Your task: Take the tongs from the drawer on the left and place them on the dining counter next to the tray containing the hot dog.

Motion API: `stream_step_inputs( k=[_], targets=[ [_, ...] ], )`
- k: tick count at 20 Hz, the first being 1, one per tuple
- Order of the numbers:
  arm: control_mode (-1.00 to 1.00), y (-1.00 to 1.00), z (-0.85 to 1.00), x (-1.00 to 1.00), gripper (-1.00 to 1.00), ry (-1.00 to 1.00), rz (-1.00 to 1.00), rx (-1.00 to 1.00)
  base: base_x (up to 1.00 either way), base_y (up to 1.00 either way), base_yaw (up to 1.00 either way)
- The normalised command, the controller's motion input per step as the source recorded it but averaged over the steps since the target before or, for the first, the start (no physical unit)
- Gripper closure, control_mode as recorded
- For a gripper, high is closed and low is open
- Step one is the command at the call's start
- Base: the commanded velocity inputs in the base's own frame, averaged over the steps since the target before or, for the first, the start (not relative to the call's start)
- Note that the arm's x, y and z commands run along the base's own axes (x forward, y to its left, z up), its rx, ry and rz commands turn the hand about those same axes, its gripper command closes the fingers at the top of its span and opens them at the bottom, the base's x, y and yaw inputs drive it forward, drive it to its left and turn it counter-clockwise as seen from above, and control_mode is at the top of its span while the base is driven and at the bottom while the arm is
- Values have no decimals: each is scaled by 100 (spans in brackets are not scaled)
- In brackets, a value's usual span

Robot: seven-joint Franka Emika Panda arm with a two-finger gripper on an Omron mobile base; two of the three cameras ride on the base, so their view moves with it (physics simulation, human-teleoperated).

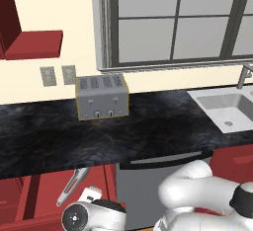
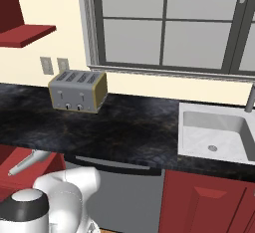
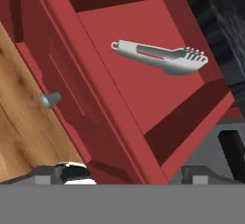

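The drawer (image 3: 143,94) on the left stands pulled out, dark red, its front panel carrying a small silver knob (image 3: 49,99). Inside it the silver-grey tongs (image 3: 162,58) lie flat on the bottom, scalloped ends toward the counter. The tongs (image 1: 73,185) and the open drawer (image 1: 44,195) also show below the counter edge in the left base view, and the tongs (image 2: 27,162) at the lower left of the right base view. My gripper (image 3: 122,177) hangs above the drawer's front edge, short of the tongs, open and empty. The dining counter and the tray with the hot dog are out of view.
A black marbled kitchen counter (image 1: 59,136) overhangs the back of the drawer. On it stands a steel toaster (image 1: 102,96), and a sink (image 1: 227,107) lies to the right. A grey dishwasher front (image 1: 148,185) adjoins the drawer. Wood floor (image 3: 19,122) lies below.
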Motion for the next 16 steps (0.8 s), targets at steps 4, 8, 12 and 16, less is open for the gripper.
stream_step_inputs(
  k=[4, 8, 12, 16],
  targets=[
    [-100, 0, 0, 38, -100, 26, 13, 0, 0, 0, 0],
    [-100, 2, -4, 38, -100, 24, 12, 0, 0, 0, 0],
    [-100, 9, -9, 33, -100, 24, 11, 0, 0, 0, 0],
    [-100, 15, 0, 14, -100, 28, 12, 0, 0, 0, 0]
  ],
)
